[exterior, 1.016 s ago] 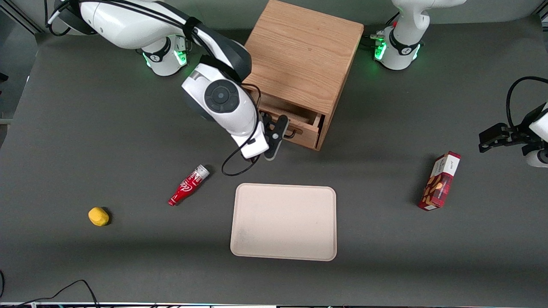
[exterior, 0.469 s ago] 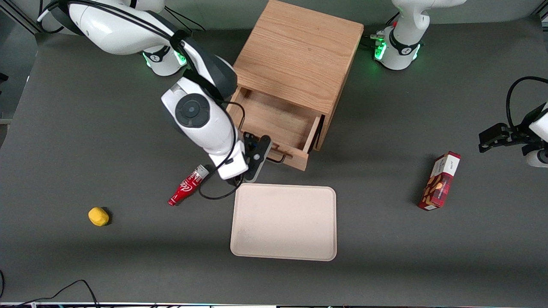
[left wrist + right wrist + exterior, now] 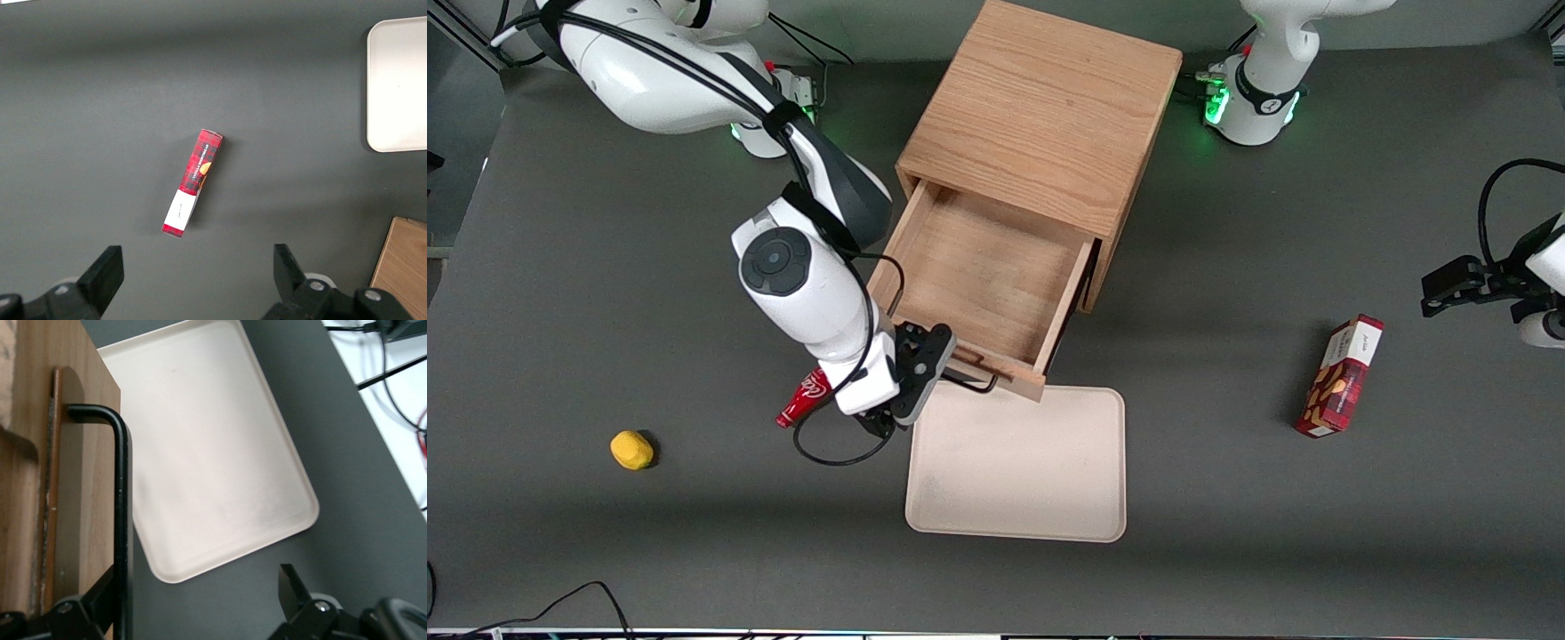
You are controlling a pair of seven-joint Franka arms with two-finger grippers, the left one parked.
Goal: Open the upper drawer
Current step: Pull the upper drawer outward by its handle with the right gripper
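Observation:
The upper drawer [image 3: 987, 276] of the oak cabinet [image 3: 1040, 116] stands pulled far out and shows an empty wooden inside. Its front board [image 3: 80, 487] overhangs the edge of the beige tray [image 3: 1014, 471]. The thin black wire handle [image 3: 974, 384] sticks out from that front. My right gripper [image 3: 925, 366] is at the handle's end that lies toward the working arm. In the right wrist view the gripper [image 3: 193, 593] is open wide, with the handle bar [image 3: 121, 520] between the jaws, close against one finger [image 3: 87, 610]. The lower drawer is hidden under the upper one.
The tray [image 3: 213, 453] lies just in front of the drawer. A red bottle [image 3: 805, 397] lies partly under my wrist. A yellow lump [image 3: 631, 450] sits toward the working arm's end, and a red box [image 3: 1341, 378] toward the parked arm's end; the box also shows in the left wrist view [image 3: 193, 183].
The upper drawer has slid steadily out of the cabinet toward the front camera. My gripper has moved with its handle, from close to the cabinet to the tray's edge.

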